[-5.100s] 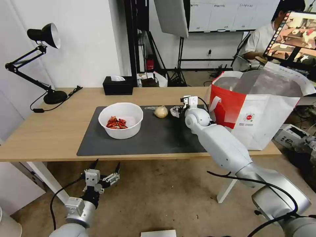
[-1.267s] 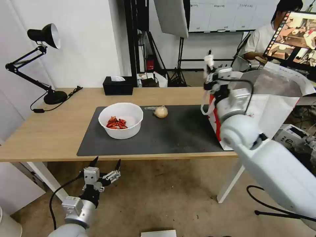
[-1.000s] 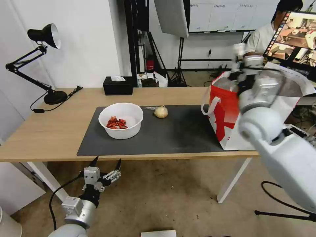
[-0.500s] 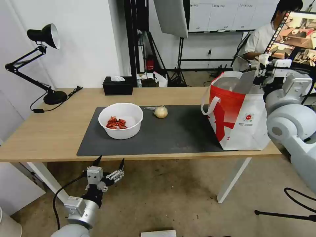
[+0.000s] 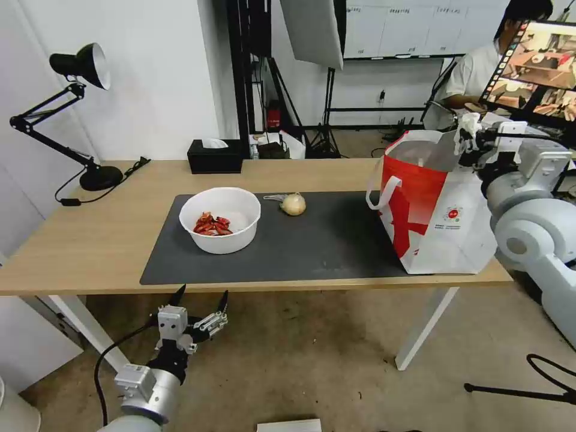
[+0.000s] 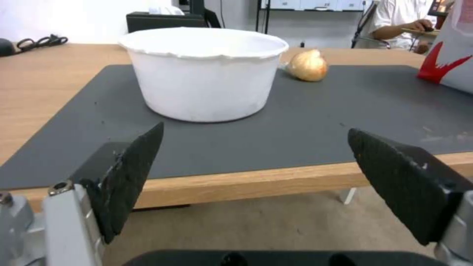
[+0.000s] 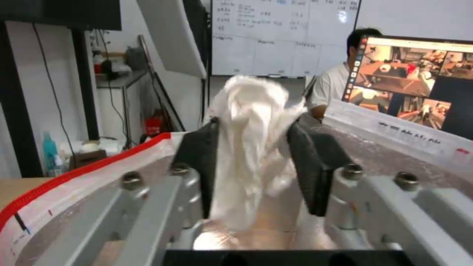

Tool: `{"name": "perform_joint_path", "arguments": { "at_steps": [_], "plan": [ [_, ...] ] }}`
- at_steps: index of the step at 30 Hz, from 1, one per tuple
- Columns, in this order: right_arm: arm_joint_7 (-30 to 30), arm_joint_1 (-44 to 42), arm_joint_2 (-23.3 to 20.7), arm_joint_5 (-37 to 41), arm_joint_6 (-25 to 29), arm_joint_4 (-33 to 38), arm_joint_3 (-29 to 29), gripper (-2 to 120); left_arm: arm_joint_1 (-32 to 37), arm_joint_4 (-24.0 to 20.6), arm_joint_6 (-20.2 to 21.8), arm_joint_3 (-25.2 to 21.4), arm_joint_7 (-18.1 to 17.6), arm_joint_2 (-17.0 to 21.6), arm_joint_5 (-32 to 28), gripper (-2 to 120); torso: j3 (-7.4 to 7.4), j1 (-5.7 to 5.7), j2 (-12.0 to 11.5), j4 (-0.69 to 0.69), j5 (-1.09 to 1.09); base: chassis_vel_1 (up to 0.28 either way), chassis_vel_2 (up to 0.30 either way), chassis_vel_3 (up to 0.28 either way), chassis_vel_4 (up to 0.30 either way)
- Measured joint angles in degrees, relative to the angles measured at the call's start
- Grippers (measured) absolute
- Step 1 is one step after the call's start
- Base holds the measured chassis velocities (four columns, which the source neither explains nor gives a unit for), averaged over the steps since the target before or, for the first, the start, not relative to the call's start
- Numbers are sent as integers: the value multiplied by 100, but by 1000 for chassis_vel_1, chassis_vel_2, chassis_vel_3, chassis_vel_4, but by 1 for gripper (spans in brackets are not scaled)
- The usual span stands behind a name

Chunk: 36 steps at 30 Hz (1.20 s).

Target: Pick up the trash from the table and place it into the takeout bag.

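The right pincer (image 5: 470, 133) was raised over the open top of the takeout bag (image 5: 441, 231), its two dark fingers (image 7: 199, 155) opening around a crumpled white tissue (image 7: 251, 147) that bulged above them and hung down between them toward the silver foil lining (image 7: 434, 170). The bag stood upright at the right end of the counter (image 5: 90, 240), its near corner resting on the dark grey mat (image 5: 300, 252), with a white loop handle (image 5: 379, 192) drooping on its red side. On the mat sat the white round bowl (image 5: 220, 219) holding red scraps (image 5: 211, 224), and near it, toward the back edge of the mat, lay the tan onion-like lump (image 5: 293, 204) in clear wrap, apart from the bowl. The left pincer (image 5: 201, 298) hung in front of the counter's front edge, its black fingers (image 6: 130, 173) spread wide apart with nothing between them, facing the bowl. A black tissue box (image 5: 215, 155) and a black desk lamp (image 5: 78, 114) stood along the far side of the counter.
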Motion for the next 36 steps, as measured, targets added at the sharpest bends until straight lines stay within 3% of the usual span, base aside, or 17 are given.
{"name": "perform_joint_path", "arguments": {
  "at_steps": [2, 4, 12, 15, 21, 24, 28, 31, 36],
  "plan": [
    [3, -37, -26, 14, -7, 18, 33, 41, 2, -4, 0, 1, 3, -1, 2, 100, 0, 0, 0, 0, 0, 0, 0, 0, 0],
    [4, -147, -85, 73, -67, 69, 116, 57, 7, -23, 0, 5, 7, 2, 4, 100, 0, 0, 0, -1, 0, 0, 0, 0, 0],
    [12, -167, -139, 123, -139, 73, 124, 81, -1, -39, 0, 21, 11, 16, -1, 100, 0, 0, 0, 0, 0, 0, 0, 0, 0],
    [12, -165, -153, 149, -170, 31, 108, 96, 0, -46, -1, 21, 11, 25, -6, 100, 0, 0, 0, 0, 0, 0, 0, 0, 0],
    [-88, -184, -137, 228, 5, 44, 111, 100, -2, -59, -1, 15, 11, 35, -16, 100, 0, 0, 0, 0, 0, 0, 0, 0, 0],
    [-325, -284, -134, 295, 454, 168, 156, 100, -1, -74, -1, 13, 10, 35, -17, 100, 0, 0, 0, 0, -1, 0, 0, 0, 0],
    [-873, -578, -148, 562, 790, 527, 312, 100, 2, -82, -1, 14, 10, 28, -17, 100, 0, 0, 0, 0, -1, 0, 0, 0, 0],
    [-1627, -997, -154, 639, 923, 843, 505, 100, 8, -82, -1, 15, 10, 15, -10, 100, 0, 0, 0, 0, -1, 0, 0, 0, 0],
    [-2019, -1659, -104, 433, 1023, 1185, 650, 100, 19, -83, -3, 10, 10, -15, 1, 100, -1, 0, 0, 0, -1, 0, 0, 0, 0]
  ]
}}
